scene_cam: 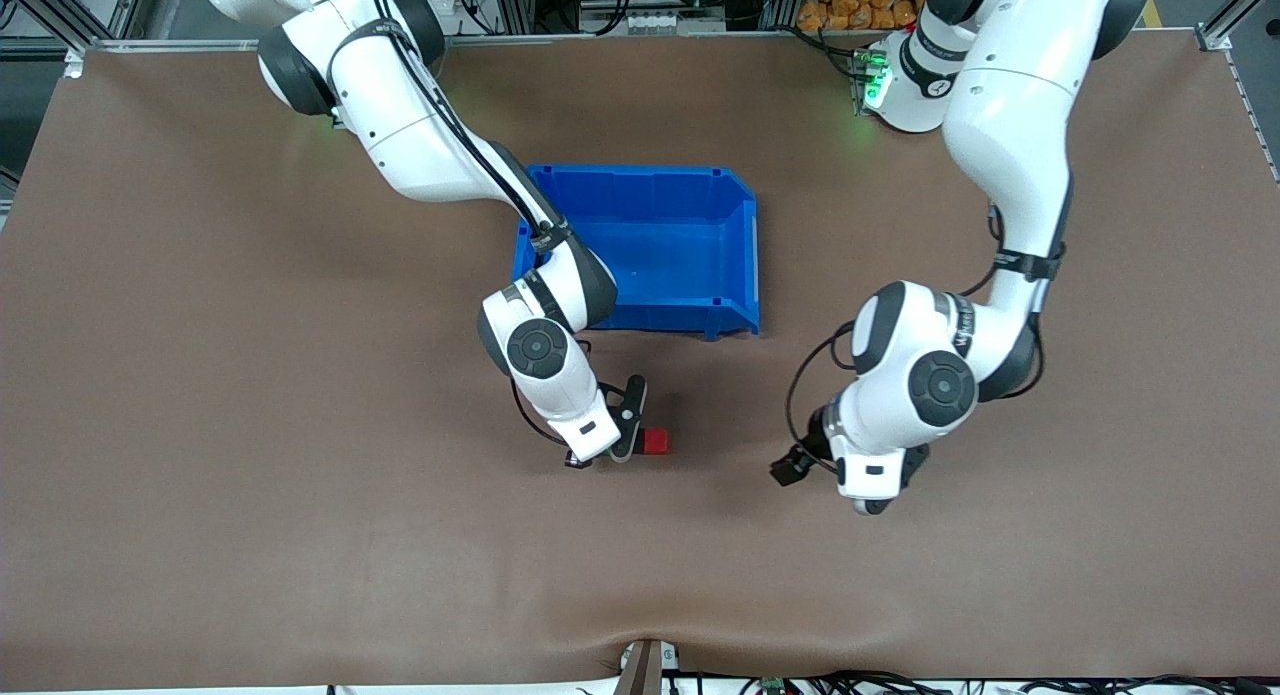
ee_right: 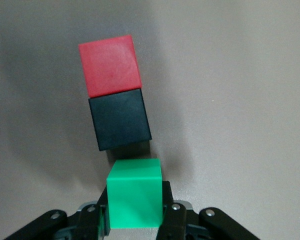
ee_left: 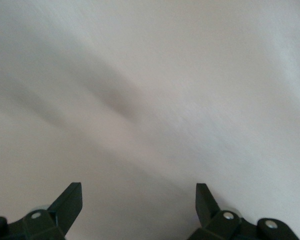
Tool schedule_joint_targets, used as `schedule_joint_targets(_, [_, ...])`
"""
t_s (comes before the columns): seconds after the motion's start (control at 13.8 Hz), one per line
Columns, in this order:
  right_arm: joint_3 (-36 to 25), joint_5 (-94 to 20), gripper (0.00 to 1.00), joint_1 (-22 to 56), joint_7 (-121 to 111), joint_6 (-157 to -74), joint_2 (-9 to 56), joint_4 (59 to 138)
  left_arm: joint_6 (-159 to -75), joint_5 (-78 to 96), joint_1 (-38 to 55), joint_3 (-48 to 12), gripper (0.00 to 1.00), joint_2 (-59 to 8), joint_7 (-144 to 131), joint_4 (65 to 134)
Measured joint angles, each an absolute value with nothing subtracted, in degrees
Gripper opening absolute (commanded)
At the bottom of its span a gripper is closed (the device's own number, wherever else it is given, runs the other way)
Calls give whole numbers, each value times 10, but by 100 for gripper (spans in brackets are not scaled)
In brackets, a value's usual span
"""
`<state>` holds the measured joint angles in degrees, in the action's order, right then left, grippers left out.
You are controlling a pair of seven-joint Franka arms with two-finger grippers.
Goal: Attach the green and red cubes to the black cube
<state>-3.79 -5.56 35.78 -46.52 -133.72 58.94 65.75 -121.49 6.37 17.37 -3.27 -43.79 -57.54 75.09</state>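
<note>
The right gripper (ee_right: 135, 220) is low over the brown table (scene_cam: 300, 475), nearer the front camera than the blue bin (scene_cam: 735, 245). Its two fingers (ee_right: 174, 220) are squeezed on the green cube (ee_right: 135, 192). In the right wrist view the green cube sits just beside the black cube (ee_right: 120, 119), with a thin gap between them. The black cube touches the red cube (ee_right: 110, 65), side to side, and both rest on the table. The three cubes make one line.

From the front camera most of this is hidden. The right arm's hand covers the green and black cubes, so only the red cube (scene_cam: 656, 441) peeks out beside it.

The left gripper (ee_left: 139, 202) hangs over bare table toward the left arm's end, well apart from the cubes. Its fingers (ee_left: 70, 202) are spread wide with nothing between them. Its wrist view shows only pale, blurry table. From the front its fingers are tucked under the arm.
</note>
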Motion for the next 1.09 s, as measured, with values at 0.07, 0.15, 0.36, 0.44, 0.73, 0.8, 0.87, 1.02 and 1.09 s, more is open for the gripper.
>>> schedule_joint_targets(0.07, [-38, -56, 12, 359, -464, -1337, 589, 657, -1200, 49, 161, -32, 100, -430, -562, 751])
schedule_joint_targets(0.15, [-38, -56, 12, 360, -462, -1336, 589, 657, -1182, 34, 148, -32, 100, -419, -550, 750])
schedule_joint_targets(0.36, [-38, -56, 13, 362, -451, -1337, 589, 657, -1139, -19, 111, -31, 100, -382, -514, 750])
schedule_joint_targets(0.44, [-38, -56, 16, 362, -446, -1337, 589, 657, -1128, -28, 102, -31, 100, -369, -492, 750])
schedule_joint_targets(0.73, [-38, -56, 32, 364, -436, -1337, 589, 657, -1111, -35, 59, -29, 100, -319, -379, 749])
schedule_joint_targets(0.8, [-38, -56, 42, 365, -434, -1337, 589, 657, -1109, -35, 44, -29, 100, -308, -346, 749])
schedule_joint_targets(0.87, [-38, -56, 45, 366, -432, -1337, 589, 657, -1102, -35, 29, -29, 100, -294, -313, 749])
schedule_joint_targets(1.02, [-38, -56, 58, 368, -431, -1340, 590, 657, -1088, -35, 6, -29, 100, -267, -265, 749])
schedule_joint_targets(1.09, [-38, -56, 100, 369, -431, -1341, 590, 657, -1077, -35, -1, -29, 100, -251, -248, 748])
